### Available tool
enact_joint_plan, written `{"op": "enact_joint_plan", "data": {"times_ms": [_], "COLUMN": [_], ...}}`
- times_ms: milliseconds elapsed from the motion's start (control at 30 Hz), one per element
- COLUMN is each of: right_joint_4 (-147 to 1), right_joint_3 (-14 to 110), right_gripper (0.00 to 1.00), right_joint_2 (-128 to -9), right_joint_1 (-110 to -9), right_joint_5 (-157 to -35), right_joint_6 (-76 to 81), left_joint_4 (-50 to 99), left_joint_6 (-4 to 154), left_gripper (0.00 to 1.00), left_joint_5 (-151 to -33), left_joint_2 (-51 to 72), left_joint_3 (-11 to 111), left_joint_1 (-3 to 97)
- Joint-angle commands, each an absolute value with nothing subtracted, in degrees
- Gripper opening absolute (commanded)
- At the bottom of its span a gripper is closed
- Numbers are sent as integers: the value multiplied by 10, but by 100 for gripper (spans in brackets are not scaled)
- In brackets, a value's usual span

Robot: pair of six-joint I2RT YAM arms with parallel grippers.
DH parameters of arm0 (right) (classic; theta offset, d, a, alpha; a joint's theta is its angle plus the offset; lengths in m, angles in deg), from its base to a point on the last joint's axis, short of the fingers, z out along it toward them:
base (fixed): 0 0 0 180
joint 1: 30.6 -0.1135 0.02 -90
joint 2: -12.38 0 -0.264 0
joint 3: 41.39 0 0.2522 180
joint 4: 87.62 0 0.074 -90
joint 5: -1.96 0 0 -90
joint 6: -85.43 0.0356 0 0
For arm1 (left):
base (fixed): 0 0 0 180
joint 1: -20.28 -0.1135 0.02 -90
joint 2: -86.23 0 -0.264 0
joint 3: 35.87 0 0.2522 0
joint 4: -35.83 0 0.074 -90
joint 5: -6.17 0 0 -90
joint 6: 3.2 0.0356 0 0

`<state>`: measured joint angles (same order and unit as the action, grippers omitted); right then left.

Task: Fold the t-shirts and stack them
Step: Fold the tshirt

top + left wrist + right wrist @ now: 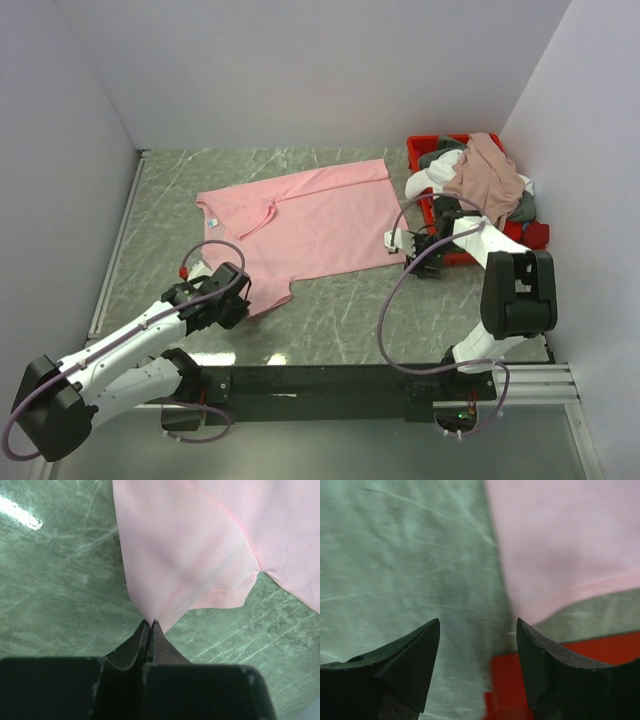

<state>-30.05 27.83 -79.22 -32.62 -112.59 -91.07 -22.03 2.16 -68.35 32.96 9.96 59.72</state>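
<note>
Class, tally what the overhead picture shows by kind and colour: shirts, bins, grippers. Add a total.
light pink t-shirt, spread flat: 1
dusty rose t-shirt, heaped in the bin: 1
white t-shirt, heaped: 1
grey t-shirt, heaped: 1
red bin: 1
grippers: 2 (left gripper, right gripper)
Total seen: 7

Black fingers [141,640] pinch a corner of the light pink t-shirt [200,550], which spreads beyond them across the green marbled surface [60,585].
</note>
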Motion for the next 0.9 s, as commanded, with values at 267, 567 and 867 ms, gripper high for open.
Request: {"op": "enact_joint_plan", "data": {"times_ms": [267, 567, 867], "right_joint_4": [-372, -355, -336], "right_joint_3": [349, 369, 374], "right_gripper": [68, 48, 12], "right_joint_2": [-856, -892, -854], "right_joint_1": [-341, -351, -352], "right_joint_5": [-1068, -1065, -1090], "right_joint_6": [-916, -908, -895], "left_joint_4": [-227, -224, -223], "left_joint_6": [45, 58, 87], "left_gripper": [0, 0, 0], "left_joint_5": [-674, -678, -675], "left_joint_2": [358, 350, 348], "left_joint_3": [114, 130, 158], "left_joint_1": [577, 572, 548]}}
